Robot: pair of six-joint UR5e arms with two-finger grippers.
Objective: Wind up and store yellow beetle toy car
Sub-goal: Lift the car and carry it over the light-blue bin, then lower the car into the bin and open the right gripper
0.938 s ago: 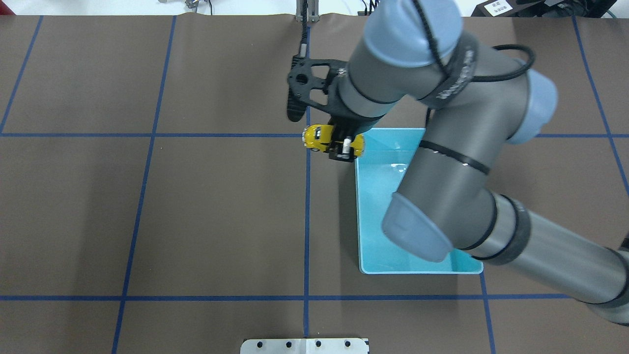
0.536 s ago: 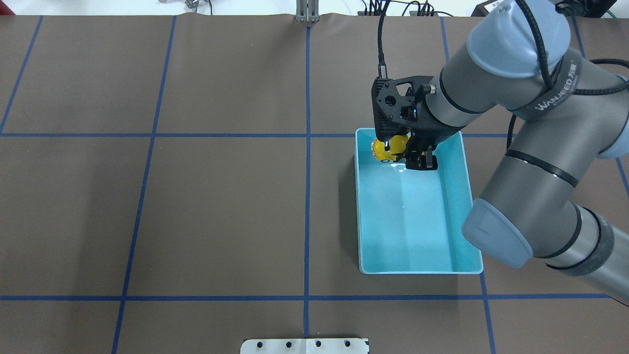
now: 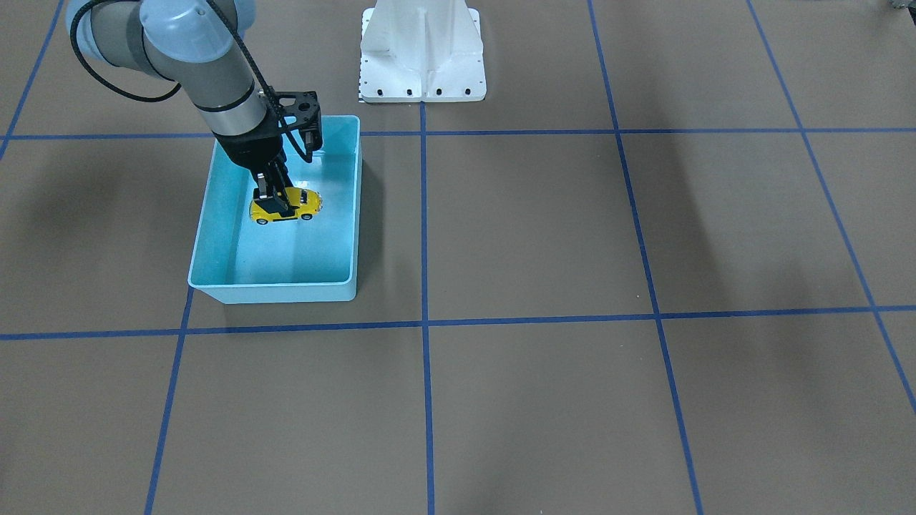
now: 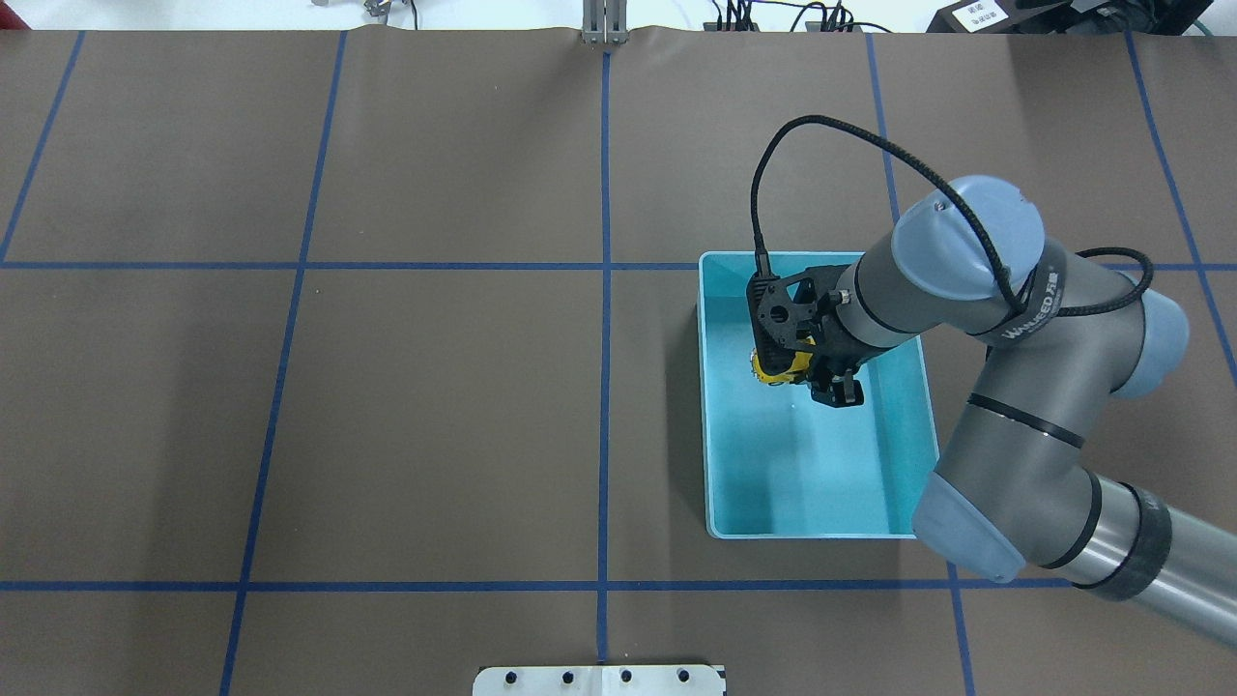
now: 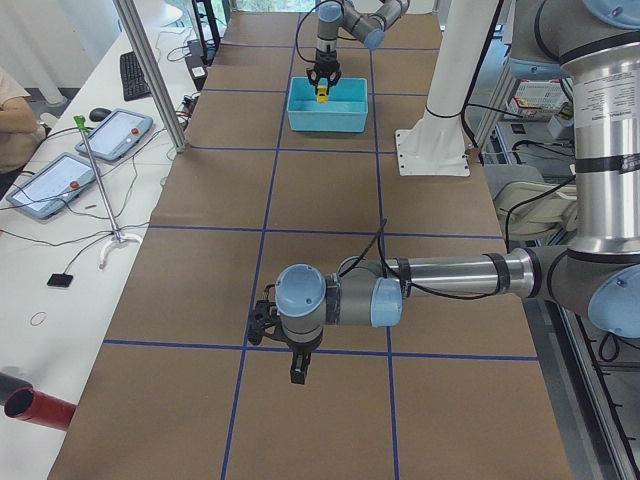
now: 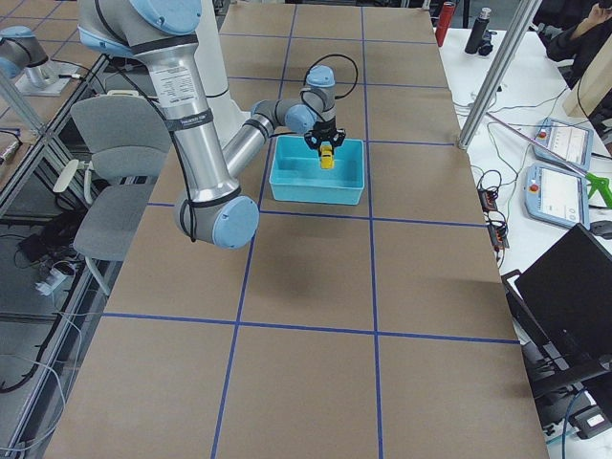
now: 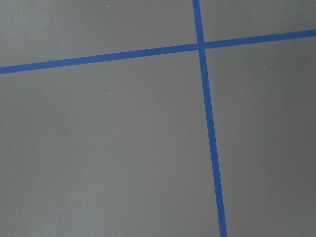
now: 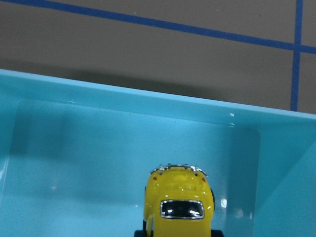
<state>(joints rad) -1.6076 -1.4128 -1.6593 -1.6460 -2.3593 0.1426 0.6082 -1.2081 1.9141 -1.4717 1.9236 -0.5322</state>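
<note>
The yellow beetle toy car [image 3: 286, 207] is held at about the rim height of the light blue bin [image 3: 272, 292], near its middle. My right gripper [image 3: 274, 200] reaches down over the bin and is shut on the car across its body. In the overhead view the car [image 4: 776, 367] shows partly under the right gripper [image 4: 812, 377] and over the bin [image 4: 802, 464]. The right wrist view shows the car's rear [image 8: 180, 207] and the bin's far wall [image 8: 98, 98]. My left gripper [image 5: 298, 365] shows only in the exterior left view, well above the table. I cannot tell if it is open or shut.
The white robot base mount [image 3: 422, 50] stands behind the bin. Blue tape lines [image 7: 210, 138] cross the brown table cover. A side desk with tablets [image 5: 60, 175] and a metal pole [image 5: 150, 75] stand beyond the table's far edge.
My right arm carried the car from above the tape line left of the bin, over the bin's rim, then lowered it toward the bin's middle.
</note>
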